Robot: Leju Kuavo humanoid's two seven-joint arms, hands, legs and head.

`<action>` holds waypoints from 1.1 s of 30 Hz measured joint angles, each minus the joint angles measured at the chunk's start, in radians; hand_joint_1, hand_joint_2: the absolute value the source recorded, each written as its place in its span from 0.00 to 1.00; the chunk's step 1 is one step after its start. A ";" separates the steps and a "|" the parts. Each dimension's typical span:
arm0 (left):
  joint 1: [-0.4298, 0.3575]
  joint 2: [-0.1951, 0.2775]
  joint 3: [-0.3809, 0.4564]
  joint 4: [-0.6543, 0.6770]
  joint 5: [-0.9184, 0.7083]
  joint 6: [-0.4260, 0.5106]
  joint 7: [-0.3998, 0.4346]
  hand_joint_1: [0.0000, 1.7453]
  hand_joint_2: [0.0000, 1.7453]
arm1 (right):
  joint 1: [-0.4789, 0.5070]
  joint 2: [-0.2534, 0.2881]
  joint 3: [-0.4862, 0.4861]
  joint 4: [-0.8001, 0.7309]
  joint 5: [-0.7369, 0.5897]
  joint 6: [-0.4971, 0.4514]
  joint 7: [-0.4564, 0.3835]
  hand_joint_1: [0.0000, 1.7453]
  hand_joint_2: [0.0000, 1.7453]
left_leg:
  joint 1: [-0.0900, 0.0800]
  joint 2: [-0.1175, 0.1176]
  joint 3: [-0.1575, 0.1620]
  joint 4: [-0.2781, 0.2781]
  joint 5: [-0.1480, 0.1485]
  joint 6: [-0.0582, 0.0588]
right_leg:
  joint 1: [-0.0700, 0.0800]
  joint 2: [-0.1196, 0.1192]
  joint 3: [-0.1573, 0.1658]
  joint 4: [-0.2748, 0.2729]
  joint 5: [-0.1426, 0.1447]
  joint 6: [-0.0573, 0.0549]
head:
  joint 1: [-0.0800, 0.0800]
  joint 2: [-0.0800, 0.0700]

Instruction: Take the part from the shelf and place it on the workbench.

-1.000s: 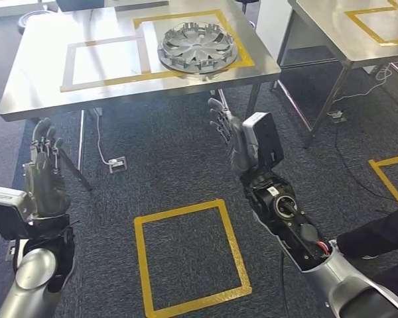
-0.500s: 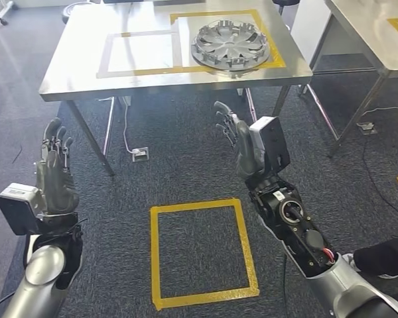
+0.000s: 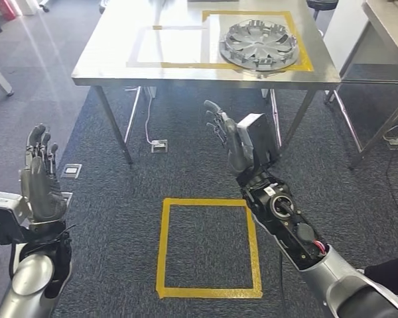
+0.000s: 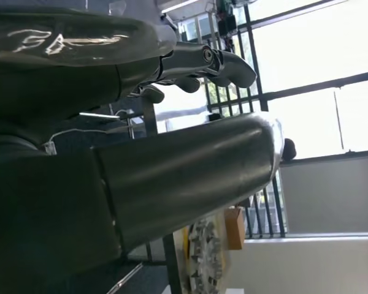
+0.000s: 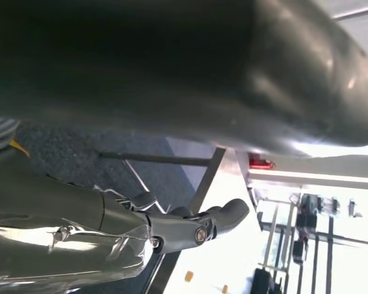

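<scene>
Looking down from the head camera I see the round silver-grey plastic wheel cover lying flat on the stainless steel workbench, inside the right-hand yellow tape rectangle marked on the top, touching neither of my hands. Beside it to the left on the same bench top is a paler grey-taped rectangle with nothing in it. My left hand is raised low at the left of the view, palm up, fingers spread and upright, holding nothing. My right hand is held out in front of the bench edge, below table height, fingers apart and slightly curled, also holding nothing; its wrist camera box sits just behind it and the exposed dark forearm runs down toward the lower right. Both hands are well apart from the wheel cover. On the dark grey carpet between the arms is a yellow tape square. A floor socket plate with a white cable lies under the bench near its left legs. A second steel table stands at the right edge. A dark trouser leg of a person shows at the lower right corner. In the left wrist view the left hand's thick thumb and a darker finger are apart with nothing between them, and the edge of the wheel cover is visible past them. In the right wrist view a finger extends free, gripping nothing.
</scene>
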 joint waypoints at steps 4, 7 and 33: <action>-0.001 0.000 0.000 -0.003 0.000 0.003 0.005 0.00 0.00 | 0.000 0.000 -0.001 -0.005 0.006 -0.001 0.004 0.00 0.00 | 0.011 -0.043 0.001 -0.014 0.014 0.020 | -0.005 0.033 -0.022 0.057 -0.046 0.017 | 0.010 0.000; -0.001 -0.001 0.000 -0.005 0.000 0.006 0.007 0.00 0.00 | 0.007 0.000 -0.002 -0.006 0.009 -0.002 0.008 0.00 0.00 | 0.013 -0.076 -0.002 -0.015 0.018 0.026 | -0.012 0.102 -0.111 0.263 -0.141 0.027 | 0.028 0.000; 0.001 0.005 -0.001 -0.025 -0.008 0.023 0.021 0.00 0.00 | 0.018 0.002 -0.001 -0.025 0.011 -0.002 0.018 0.00 0.00 | 0.001 -0.019 -0.028 -0.001 0.018 0.012 | -0.008 -0.001 0.005 0.013 -0.027 0.023 | 0.003 0.000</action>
